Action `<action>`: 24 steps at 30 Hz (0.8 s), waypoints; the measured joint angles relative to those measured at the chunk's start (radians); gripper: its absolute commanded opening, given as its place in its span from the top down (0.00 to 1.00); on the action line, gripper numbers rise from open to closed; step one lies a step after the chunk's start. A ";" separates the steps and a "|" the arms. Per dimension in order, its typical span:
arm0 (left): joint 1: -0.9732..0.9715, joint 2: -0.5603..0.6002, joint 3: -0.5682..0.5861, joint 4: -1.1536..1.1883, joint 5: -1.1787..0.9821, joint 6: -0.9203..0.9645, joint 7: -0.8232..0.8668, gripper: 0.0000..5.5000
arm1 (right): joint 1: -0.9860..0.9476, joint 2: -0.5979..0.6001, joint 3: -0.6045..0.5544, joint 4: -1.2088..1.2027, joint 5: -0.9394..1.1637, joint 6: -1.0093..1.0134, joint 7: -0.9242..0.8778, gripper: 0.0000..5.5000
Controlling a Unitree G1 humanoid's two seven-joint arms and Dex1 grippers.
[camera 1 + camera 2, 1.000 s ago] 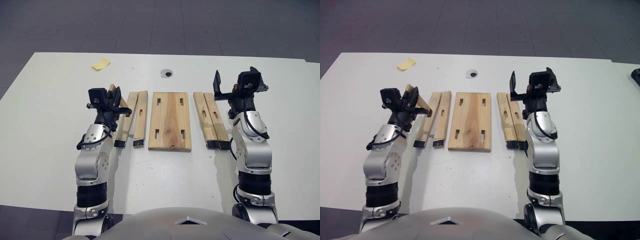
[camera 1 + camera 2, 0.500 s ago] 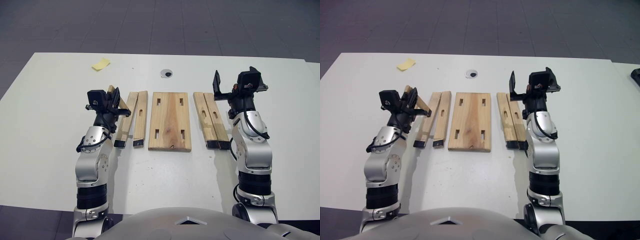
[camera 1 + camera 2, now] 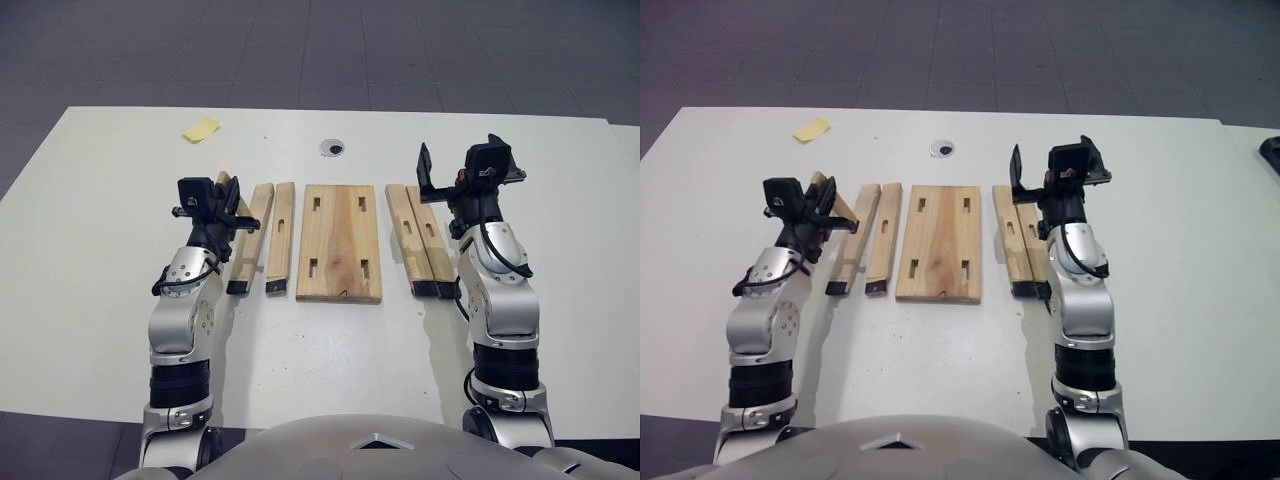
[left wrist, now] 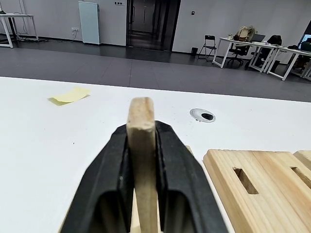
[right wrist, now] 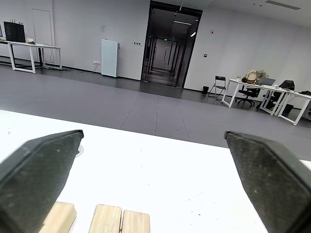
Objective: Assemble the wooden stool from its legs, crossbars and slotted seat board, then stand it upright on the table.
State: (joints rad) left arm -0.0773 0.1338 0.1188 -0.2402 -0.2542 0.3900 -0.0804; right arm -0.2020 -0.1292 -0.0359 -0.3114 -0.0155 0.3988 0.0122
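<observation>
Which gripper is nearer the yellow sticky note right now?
Left. The left gripper, holding a wooden piece, sits just short of the sticky note; the right gripper hangs to the right of the seat board.

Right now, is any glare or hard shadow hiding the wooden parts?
Left eye view: white table evenly lit, no glare; seat board casts only a thin shadow. Left wrist view: crossbar in the left gripper plainly lit.

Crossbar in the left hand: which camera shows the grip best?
The left wrist view: the crossbar stands close up, pinched between the left hand's fingers. The eye views show it from above, small, half hidden behind the hand.
</observation>
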 measured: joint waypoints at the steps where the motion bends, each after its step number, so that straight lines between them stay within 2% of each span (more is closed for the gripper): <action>1: 0.000 0.000 0.006 0.000 -0.008 0.003 0.000 0.92 | 0.000 0.000 0.000 -0.002 0.000 0.002 0.000 0.02; 24: 0.094 -0.001 -0.068 0.015 0.062 -0.190 0.008 0.92 | -0.073 0.008 0.041 -0.009 0.000 0.017 0.008 0.02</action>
State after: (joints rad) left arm 0.0166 0.1323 0.0508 -0.2250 -0.1917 0.1999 -0.0723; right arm -0.2748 -0.1212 0.0054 -0.3206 -0.0155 0.4160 0.0205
